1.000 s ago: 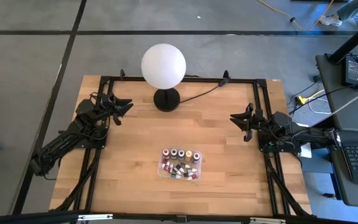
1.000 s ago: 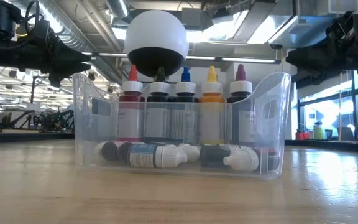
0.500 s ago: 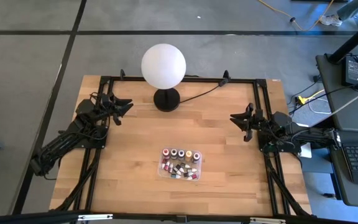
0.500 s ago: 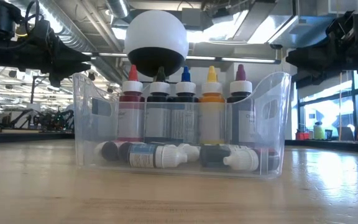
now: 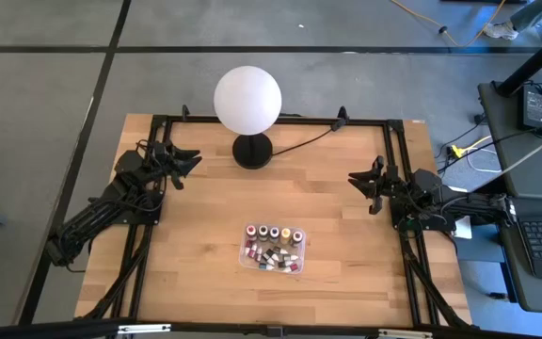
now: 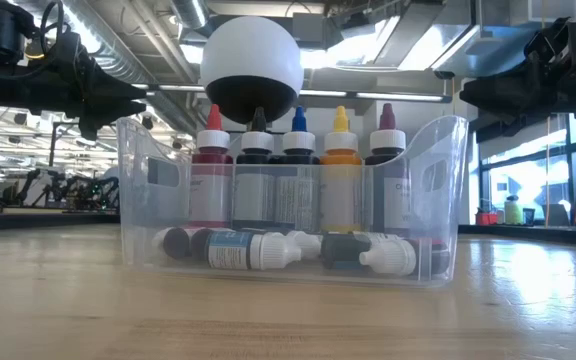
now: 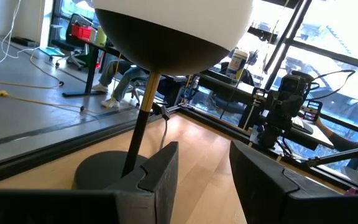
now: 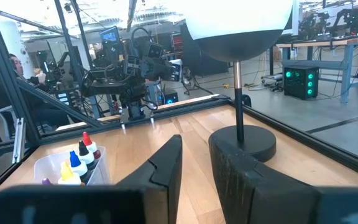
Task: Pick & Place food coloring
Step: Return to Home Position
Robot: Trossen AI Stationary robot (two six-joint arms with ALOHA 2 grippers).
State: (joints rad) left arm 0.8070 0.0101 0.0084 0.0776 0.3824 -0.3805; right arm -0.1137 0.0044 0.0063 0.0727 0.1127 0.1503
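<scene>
Wooden, bare but for lamp (image 5: pixel 247 99) and clear tray (image 5: pixel 243 247); looks finished, with all visible food coloring (image 5: pixel 271 249) inside the tray and left gripper (image 7: pixel 204 149) and right gripper (image 8: pixel 196 142) parked apart, both parted, empty.

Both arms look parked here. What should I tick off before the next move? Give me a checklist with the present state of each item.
1. The left gripper is empty, fingers apart, near the table's left edge: ok.
2. The right gripper is empty, fingers apart, near the right edge: ok.
3. The food coloring bottles are inside the clear bin: ok. Five stand upright and smaller ones lie on their sides.
4. No bottle lies loose on the table: ok in the high view.
5. The lamp is upright at the rear, apart from the bin: ok.
6. Exact bottle count: cannot tell.
</scene>
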